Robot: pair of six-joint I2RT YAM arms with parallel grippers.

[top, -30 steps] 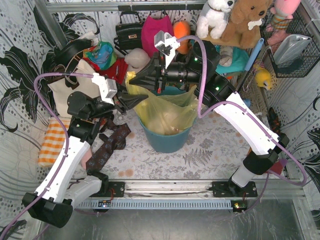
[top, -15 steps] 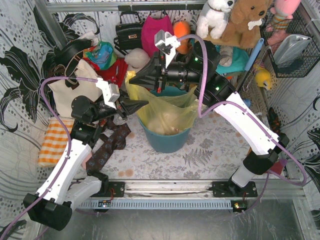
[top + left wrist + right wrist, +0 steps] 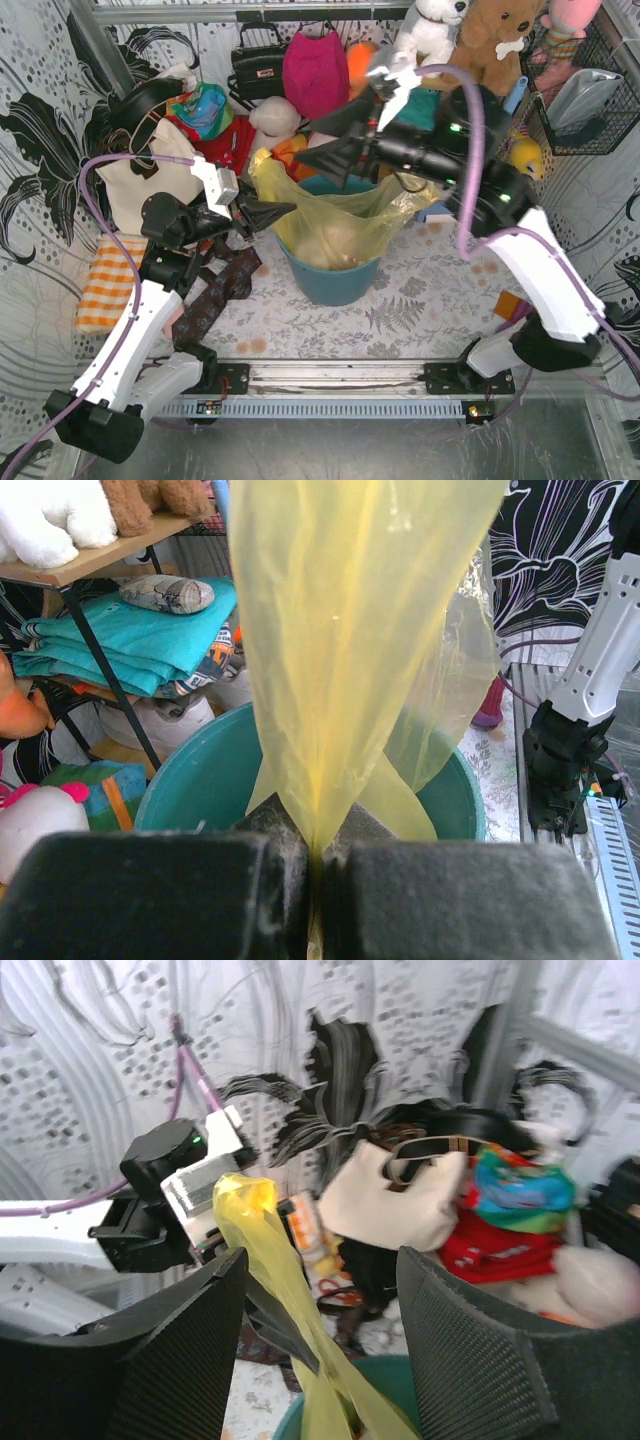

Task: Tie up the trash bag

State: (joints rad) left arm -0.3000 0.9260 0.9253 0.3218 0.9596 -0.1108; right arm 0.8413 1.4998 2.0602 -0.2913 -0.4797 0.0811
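The trash bag (image 3: 335,235) is thin yellow plastic lining a teal bin (image 3: 330,280), with pale paper showing through it. My left gripper (image 3: 272,212) is shut on the bag's left rim and holds a corner of it up; in the left wrist view the yellow sheet (image 3: 360,630) rises out of the closed pads (image 3: 250,880). My right gripper (image 3: 322,160) hangs open above the bin's far side with nothing in it. In the right wrist view a twisted strip of the bag (image 3: 255,1230) stands beyond its spread fingers (image 3: 190,1350).
A cream tote bag (image 3: 135,185) and red and coloured bags lie at the back left. An orange checked cloth (image 3: 105,280) and a dark patterned cloth (image 3: 215,295) lie left of the bin. Plush toys (image 3: 470,40) fill a shelf at the back right, over folded teal clothes (image 3: 130,630).
The right gripper has opened, let go of the bag's rim and swung back to the right. The freed rim still stands up at the bin's left side. The left gripper still holds its corner.
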